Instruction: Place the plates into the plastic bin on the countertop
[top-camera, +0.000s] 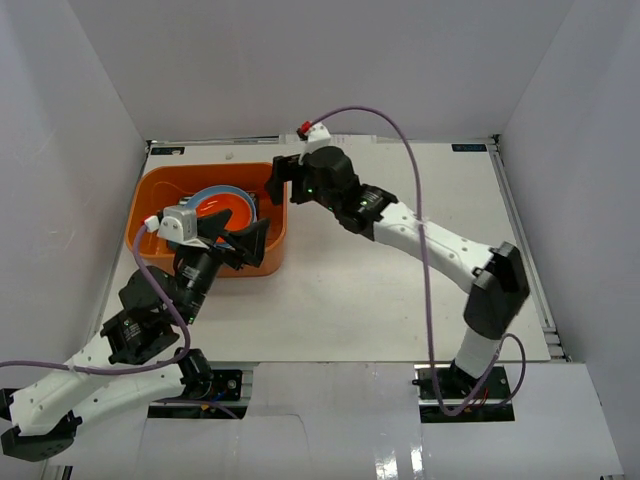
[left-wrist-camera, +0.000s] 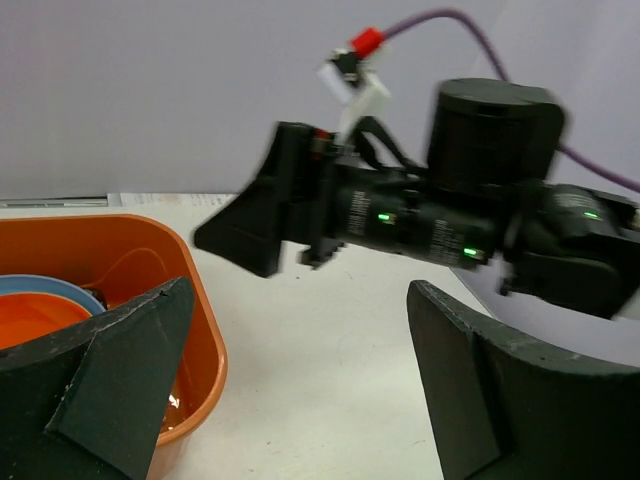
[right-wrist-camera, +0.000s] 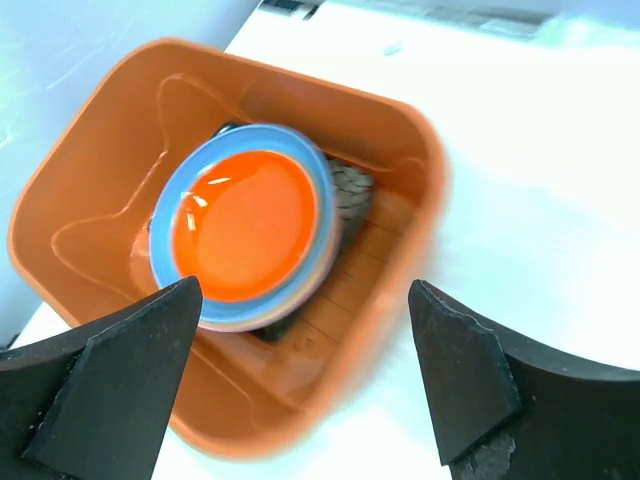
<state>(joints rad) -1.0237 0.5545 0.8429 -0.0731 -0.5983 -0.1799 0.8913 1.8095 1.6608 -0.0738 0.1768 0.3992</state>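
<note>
The orange plastic bin (top-camera: 150, 195) stands at the back left of the white countertop (top-camera: 350, 290). Inside it lies a stack of plates. An orange plate (right-wrist-camera: 245, 225) is on top, over a blue plate (right-wrist-camera: 322, 205), with a dark patterned plate (right-wrist-camera: 352, 190) peeking out underneath. My right gripper (top-camera: 281, 176) hovers open just above the bin's right rim (right-wrist-camera: 425, 190), nothing between its fingers (right-wrist-camera: 110, 390). My left gripper (top-camera: 240, 240) is open and empty over the bin's near right corner (left-wrist-camera: 195, 300). It faces the right gripper (left-wrist-camera: 270, 215).
White walls enclose the countertop on three sides. The right arm (top-camera: 440, 245) stretches diagonally across the middle, trailing a purple cable (top-camera: 425, 200). The left arm (top-camera: 150, 310) rises from the near left.
</note>
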